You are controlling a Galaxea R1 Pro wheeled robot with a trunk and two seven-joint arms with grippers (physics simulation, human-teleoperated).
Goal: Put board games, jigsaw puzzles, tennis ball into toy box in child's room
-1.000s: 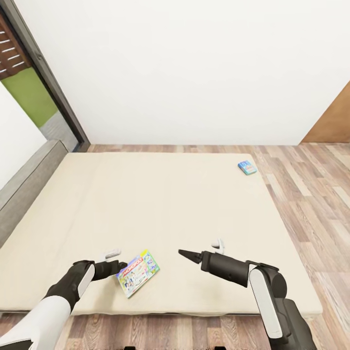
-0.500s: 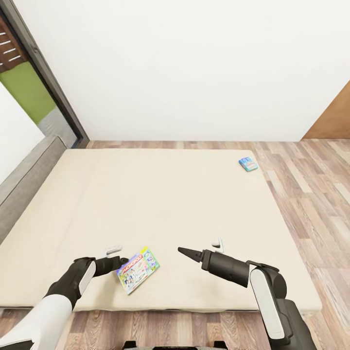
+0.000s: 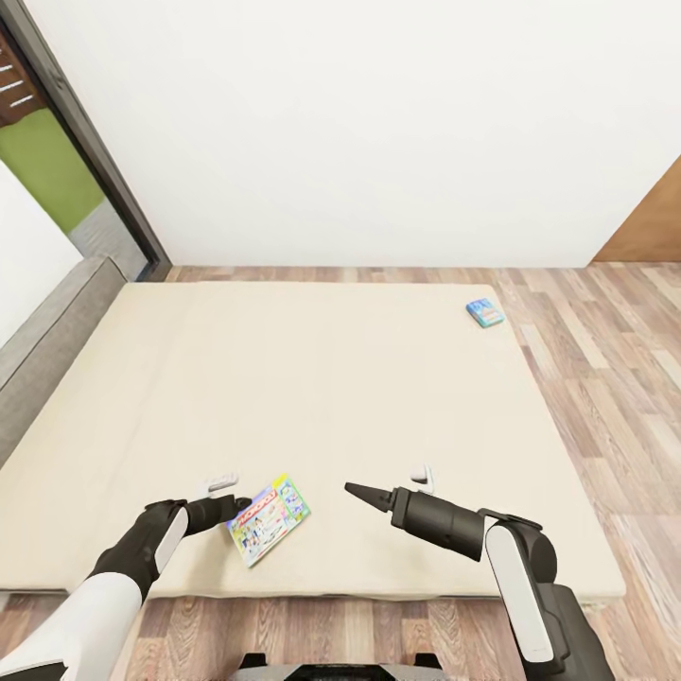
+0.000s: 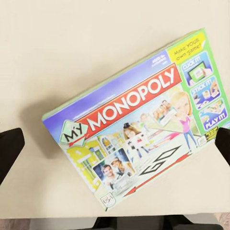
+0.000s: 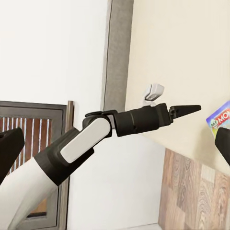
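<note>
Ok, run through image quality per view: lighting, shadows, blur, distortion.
Head view: even, flat light, no glare; wide-angle lens splays the bed edges and floorboards. Left wrist view: sharp, Monopoly box lettering readable, soft shadow beside it. Right wrist view: crisp on the left arm; dark fingertip blobs at the picture's edges.

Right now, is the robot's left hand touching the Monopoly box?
Apart. In the left wrist view, both dark fingers flank the Monopoly box, with bare bed between the left one and the box.

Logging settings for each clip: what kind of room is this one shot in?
Most likely a bedroom, rendered in simulation: a wide beige bed stands on wood-plank flooring against a plain white wall, with a My Monopoly box and a small blue game box lying on it.
</note>
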